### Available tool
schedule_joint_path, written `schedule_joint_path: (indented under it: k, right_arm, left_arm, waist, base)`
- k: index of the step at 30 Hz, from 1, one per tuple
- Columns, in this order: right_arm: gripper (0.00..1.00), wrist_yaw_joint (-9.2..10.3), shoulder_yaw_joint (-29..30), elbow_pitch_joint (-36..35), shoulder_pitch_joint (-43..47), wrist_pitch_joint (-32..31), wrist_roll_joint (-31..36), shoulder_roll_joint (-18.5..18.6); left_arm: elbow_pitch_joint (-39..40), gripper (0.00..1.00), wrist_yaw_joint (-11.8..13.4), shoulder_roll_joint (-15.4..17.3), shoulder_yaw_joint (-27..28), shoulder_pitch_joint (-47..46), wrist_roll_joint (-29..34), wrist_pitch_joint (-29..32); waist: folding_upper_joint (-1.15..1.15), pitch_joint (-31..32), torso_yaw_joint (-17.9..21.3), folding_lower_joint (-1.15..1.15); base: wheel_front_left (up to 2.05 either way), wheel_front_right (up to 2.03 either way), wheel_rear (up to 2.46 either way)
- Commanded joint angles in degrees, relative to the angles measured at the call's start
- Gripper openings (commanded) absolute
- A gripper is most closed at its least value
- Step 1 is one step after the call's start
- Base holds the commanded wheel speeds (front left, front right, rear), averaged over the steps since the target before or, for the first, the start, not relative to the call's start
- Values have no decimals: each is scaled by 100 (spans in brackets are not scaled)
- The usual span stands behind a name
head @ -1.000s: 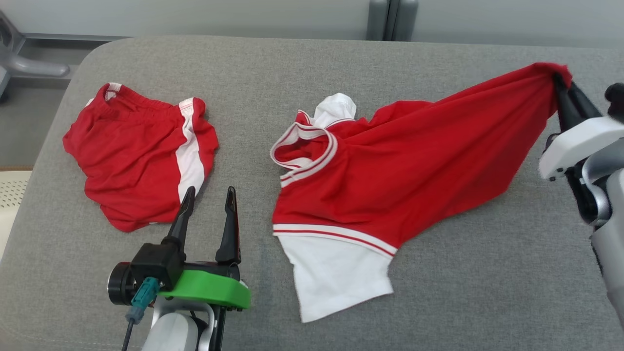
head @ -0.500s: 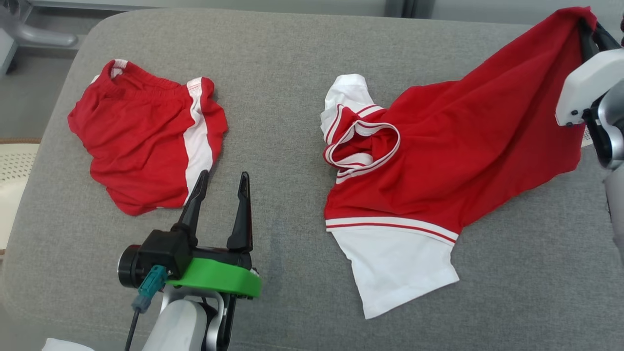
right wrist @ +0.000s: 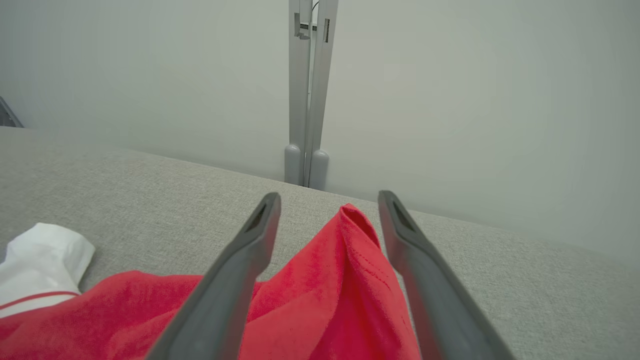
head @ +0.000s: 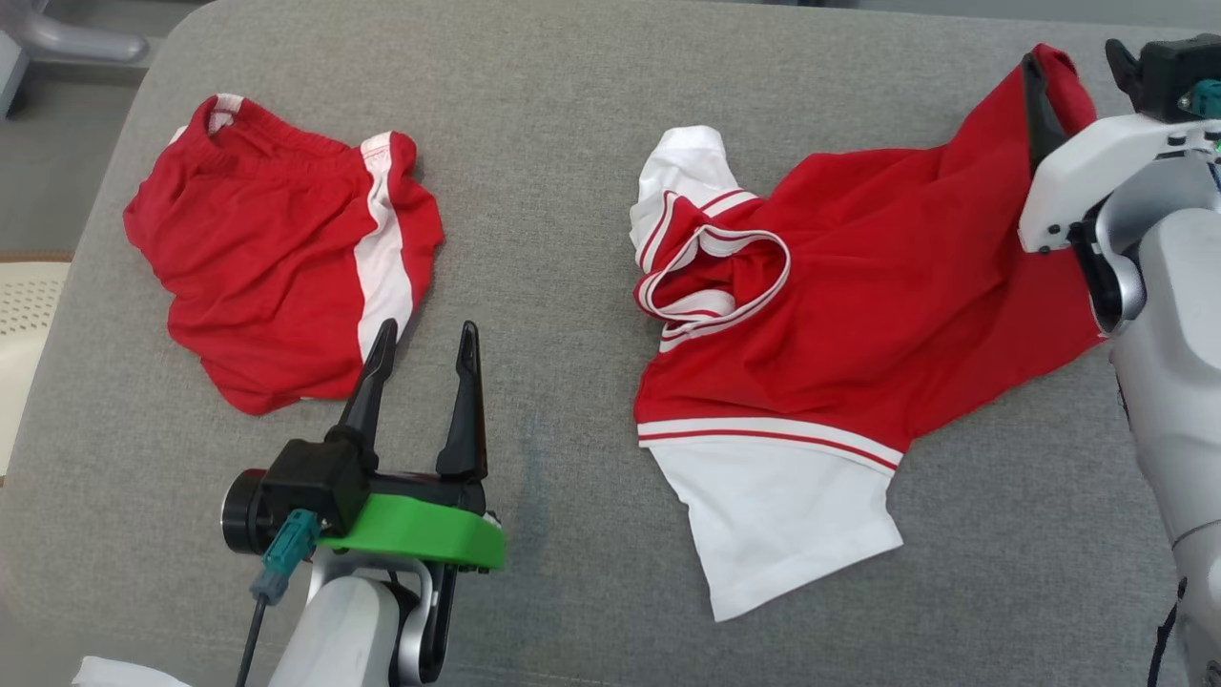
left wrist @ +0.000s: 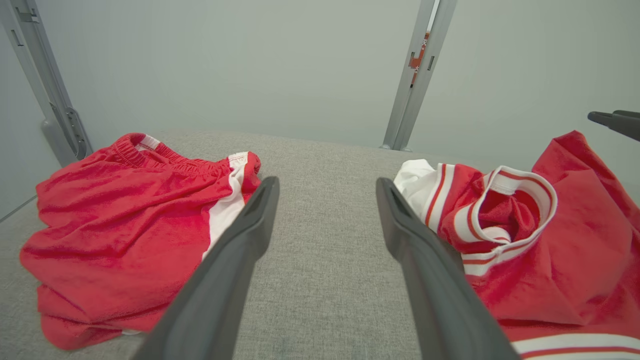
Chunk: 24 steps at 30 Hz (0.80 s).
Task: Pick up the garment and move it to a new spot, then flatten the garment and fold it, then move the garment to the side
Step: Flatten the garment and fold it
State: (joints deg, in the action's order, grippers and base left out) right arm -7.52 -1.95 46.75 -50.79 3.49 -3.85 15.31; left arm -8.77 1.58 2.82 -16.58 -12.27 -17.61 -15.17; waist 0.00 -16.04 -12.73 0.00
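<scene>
The garment (head: pixel 858 277) is a red shirt with white sleeves and a striped collar, lying crumpled on the right half of the grey padded table (head: pixel 572 143). Its far right corner stands up in a peak between the fingers of my right gripper (head: pixel 1070 55), which is open. In the right wrist view that red peak (right wrist: pixel 345 280) rises in the gap of the right gripper (right wrist: pixel 328 197), with both fingers apart from it. My left gripper (head: pixel 427 326) is open and holds nothing, hovering over bare table left of the shirt; the left wrist view shows the shirt's collar (left wrist: pixel 505 210) just right of the left gripper (left wrist: pixel 327 181).
Red shorts (head: pixel 277 258) with a white side stripe lie at the left of the table, close to my left fingers. A grey post (right wrist: pixel 305 90) stands behind the table's far edge. The table's rounded left edge drops to the floor. Bare cloth lies between the two garments.
My right gripper has opened and let go of the shirt's corner, which has sunk lower. The camera tilted down, shifting the whole view. The left arm has stayed put.
</scene>
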Motion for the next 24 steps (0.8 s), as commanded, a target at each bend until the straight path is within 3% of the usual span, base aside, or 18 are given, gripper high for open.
schedule_joint_path:
  k: [1, 7, 12, 24]
  right_arm:
    - [100, 5, 51, 16, 147, 67, -111, 112]
    - [100, 5, 219, -28, 920, 89, -317, 459]
    - [100, 5, 223, 29, 1392, -53, -421, 390]
    - [100, 6, 547, 860, 1079, -98, -102, 298]
  left_arm:
    - [-7, 100, 3, 12, 30, 61, 21, 4]
    - [-12, 100, -16, 13, 90, 158, 67, 3]
    - [0, 100, -50, 13, 121, 147, 122, 3]
    - [-9, 100, -107, 14, 209, -53, 155, 3]
  waist:
    - [0, 171, 186, 0]
    - [0, 311, 460, 0]
    - [0, 226, 559, 0]
    - [0, -117, 254, 0]
  base:
    - [0, 0, 0]
    - [0, 0, 0]
    - [0, 0, 0]
    - [0, 0, 0]
